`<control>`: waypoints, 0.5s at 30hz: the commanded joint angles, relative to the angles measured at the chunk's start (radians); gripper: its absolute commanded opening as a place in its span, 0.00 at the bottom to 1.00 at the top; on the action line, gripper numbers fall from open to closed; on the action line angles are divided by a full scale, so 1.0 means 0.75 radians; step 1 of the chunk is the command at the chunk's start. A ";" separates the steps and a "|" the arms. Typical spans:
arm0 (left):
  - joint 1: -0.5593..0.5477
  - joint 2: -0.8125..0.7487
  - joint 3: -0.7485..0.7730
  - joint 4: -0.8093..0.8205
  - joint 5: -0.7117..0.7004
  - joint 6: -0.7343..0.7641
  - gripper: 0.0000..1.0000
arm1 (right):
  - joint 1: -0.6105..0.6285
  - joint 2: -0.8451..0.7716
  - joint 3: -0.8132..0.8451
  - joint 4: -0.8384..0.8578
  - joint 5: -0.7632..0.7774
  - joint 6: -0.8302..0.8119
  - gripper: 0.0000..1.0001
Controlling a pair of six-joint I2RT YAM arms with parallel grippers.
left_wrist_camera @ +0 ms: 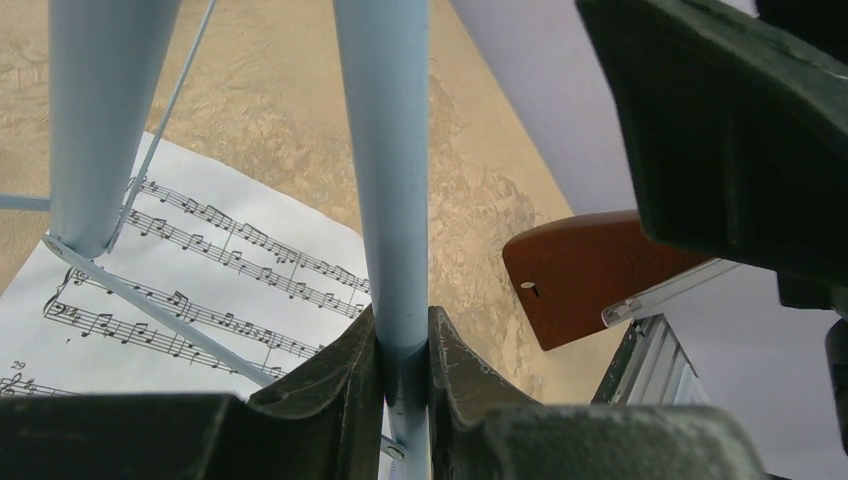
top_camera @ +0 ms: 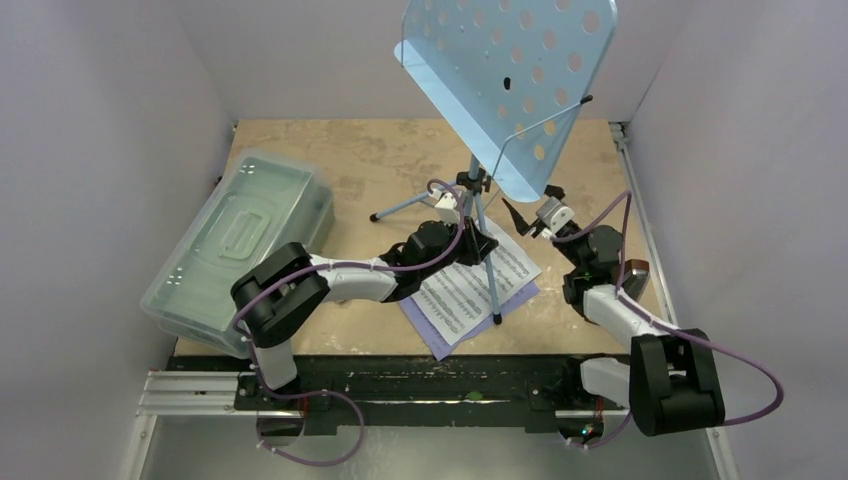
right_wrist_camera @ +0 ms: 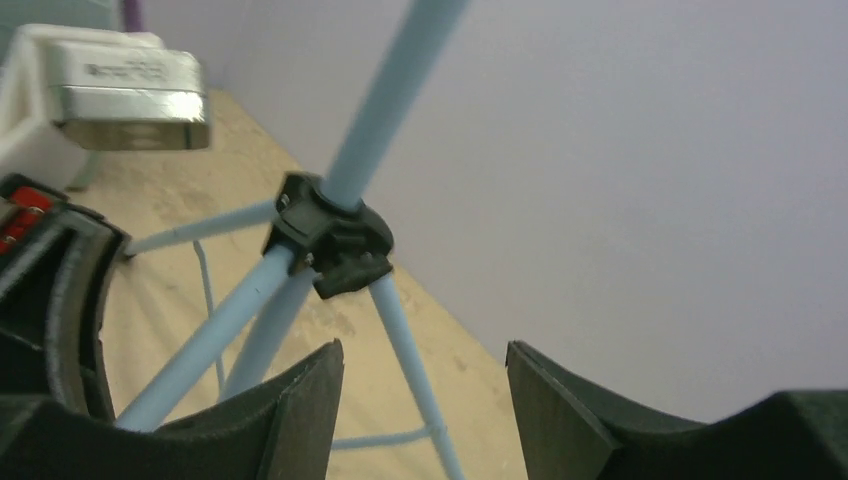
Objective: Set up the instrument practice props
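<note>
Overhead, the light-blue music stand (top_camera: 505, 90) stood at the middle of the table (top_camera: 330, 160), its perforated desk tilted and its tripod legs spread over the white and lilac sheet-music pages (top_camera: 465, 295), which lay flat. The left gripper (top_camera: 479, 245) sat at the stand's legs just above the pages. The right gripper (top_camera: 522, 218) hovered just beside the post below the desk, fingers parted. A clear lidded box (top_camera: 240, 235) lay at the left, well apart from the stand. A brown bit of the metronome (top_camera: 637, 268) showed behind the right arm, near the table's right edge.

From the left wrist, the left gripper (left_wrist_camera: 404, 350) was clenched on one light-blue tube of the stand (left_wrist_camera: 395, 180), a pad touching each side. The printed pages (left_wrist_camera: 200, 280) lay beneath, and the metronome (left_wrist_camera: 590, 275) sat to the right, apart from the stand.

From the right wrist, the right gripper (right_wrist_camera: 425, 400) was released, its fingers wide with nothing between them. The stand's black hub (right_wrist_camera: 330, 235), where post and legs met, was beyond them.
</note>
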 commanded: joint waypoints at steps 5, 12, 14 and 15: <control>-0.021 -0.043 -0.014 0.012 0.071 0.028 0.01 | 0.112 -0.042 0.157 -0.242 -0.159 -0.732 0.66; -0.021 -0.043 -0.017 0.008 0.076 0.024 0.01 | 0.165 0.010 0.290 -0.583 -0.067 -0.981 0.62; -0.021 -0.040 -0.013 0.008 0.078 0.025 0.01 | 0.168 0.017 0.313 -0.655 -0.068 -1.022 0.60; -0.021 -0.038 -0.012 0.008 0.081 0.025 0.01 | 0.179 0.026 0.314 -0.663 -0.062 -1.042 0.60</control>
